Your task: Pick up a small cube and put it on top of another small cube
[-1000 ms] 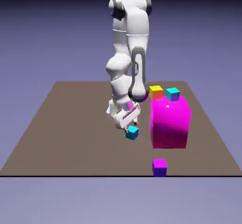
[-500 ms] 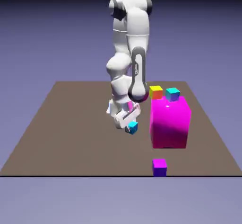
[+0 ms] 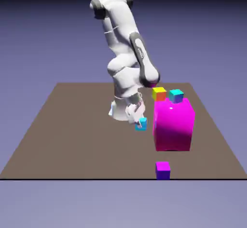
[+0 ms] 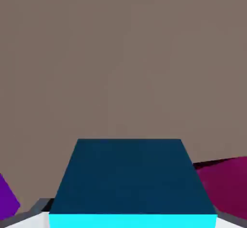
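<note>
Right of centre in the exterior view stands the big magenta block [image 3: 173, 126]. The end effector [image 3: 140, 122], near the middle of the frame, is clamped on the blue cube [image 3: 141, 124]; the yellow-topped cube [image 3: 159, 94] sits up and right of it.

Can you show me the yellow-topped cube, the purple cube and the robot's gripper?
Yellow-topped cube [image 3: 159, 94]: exterior view, upper part.
Purple cube [image 3: 163, 173]: exterior view, front side.
Gripper [image 3: 141, 124]: exterior view, between its fingertips.

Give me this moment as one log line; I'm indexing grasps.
gripper: shut on blue cube | yellow-topped cube: not yet stacked on
</note>
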### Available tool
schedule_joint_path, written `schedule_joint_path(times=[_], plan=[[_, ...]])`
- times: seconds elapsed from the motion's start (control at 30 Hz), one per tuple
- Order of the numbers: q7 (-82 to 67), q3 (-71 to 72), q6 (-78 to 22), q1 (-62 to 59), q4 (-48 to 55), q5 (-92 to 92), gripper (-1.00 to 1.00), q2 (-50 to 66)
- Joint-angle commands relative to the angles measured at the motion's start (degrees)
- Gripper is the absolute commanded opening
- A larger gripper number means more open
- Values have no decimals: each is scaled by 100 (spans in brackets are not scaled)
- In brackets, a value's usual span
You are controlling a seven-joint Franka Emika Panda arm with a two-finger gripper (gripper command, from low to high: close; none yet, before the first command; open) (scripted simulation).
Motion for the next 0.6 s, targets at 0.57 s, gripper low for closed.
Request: schedule_joint_path(times=[0.57], plan=[[-1057, 3132, -4058, -3075, 1414, -3355, -100, -1180]])
